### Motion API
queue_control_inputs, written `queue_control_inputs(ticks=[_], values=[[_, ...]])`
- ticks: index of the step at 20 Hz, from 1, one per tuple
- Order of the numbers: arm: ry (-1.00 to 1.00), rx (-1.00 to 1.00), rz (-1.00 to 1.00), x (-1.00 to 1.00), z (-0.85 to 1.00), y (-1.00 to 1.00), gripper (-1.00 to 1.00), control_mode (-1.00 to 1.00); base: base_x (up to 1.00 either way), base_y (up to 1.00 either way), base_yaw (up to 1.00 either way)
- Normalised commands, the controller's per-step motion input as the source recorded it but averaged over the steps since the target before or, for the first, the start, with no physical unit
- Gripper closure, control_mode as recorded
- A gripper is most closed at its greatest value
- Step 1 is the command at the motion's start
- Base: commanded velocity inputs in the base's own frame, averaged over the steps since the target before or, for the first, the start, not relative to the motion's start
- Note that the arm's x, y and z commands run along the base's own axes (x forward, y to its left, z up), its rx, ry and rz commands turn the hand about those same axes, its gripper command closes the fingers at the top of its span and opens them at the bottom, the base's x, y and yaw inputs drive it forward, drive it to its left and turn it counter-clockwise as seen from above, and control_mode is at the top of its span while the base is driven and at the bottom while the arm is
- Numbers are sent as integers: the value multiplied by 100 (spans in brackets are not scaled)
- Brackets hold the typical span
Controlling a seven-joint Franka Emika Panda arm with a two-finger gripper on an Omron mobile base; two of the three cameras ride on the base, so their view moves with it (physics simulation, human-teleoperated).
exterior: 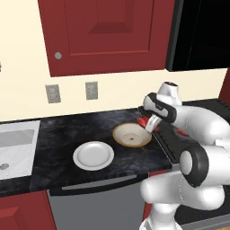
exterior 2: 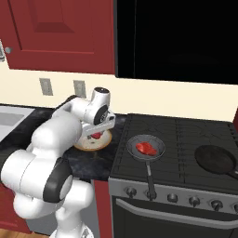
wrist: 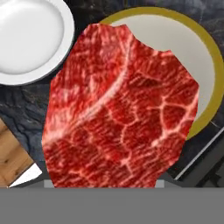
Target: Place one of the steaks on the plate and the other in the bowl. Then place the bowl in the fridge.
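My gripper (exterior: 148, 124) is shut on one steak (wrist: 118, 105), a glossy red slab that hangs just above the right side of the tan-rimmed bowl (exterior: 131, 135). The held steak (exterior 2: 96, 135) hides the fingertips in the hand view, where the bowl (wrist: 208, 61) lies behind it. The white plate (exterior: 93, 155) sits bare on the dark counter, left of and nearer than the bowl, and its rim shows as the plate (wrist: 26, 35) at upper left. The other steak (exterior 2: 146, 148) lies in a frying pan (exterior 2: 148, 148) on the stove. The fridge is out of view.
The stove (exterior 2: 186, 139) stands right of the counter, with a second dark pan (exterior 2: 216, 160) at its right. A sink (exterior: 13, 148) lies at the counter's left end. Red cabinets (exterior: 108, 31) hang above, with wall outlets (exterior: 91, 90) below them.
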Motion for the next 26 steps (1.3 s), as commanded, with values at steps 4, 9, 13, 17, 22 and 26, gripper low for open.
queue_control_inputs(ticks=[4, 9, 13, 17, 22, 26], values=[[-8, 4, -4, 29, -53, 16, 100, -100, 0, 0, 0], [-7, 3, -5, 11, -38, 4, 100, -100, 0, 0, 0], [3, -7, -7, 40, -2, 44, 100, -100, 0, 0, 0], [3, -10, -11, 22, -10, 25, 100, -100, 0, 0, 0], [0, -7, -6, 7, -33, 0, 100, -100, 0, 0, 0], [0, -7, -5, 16, -44, 0, 100, -100, 0, 0, 0]])
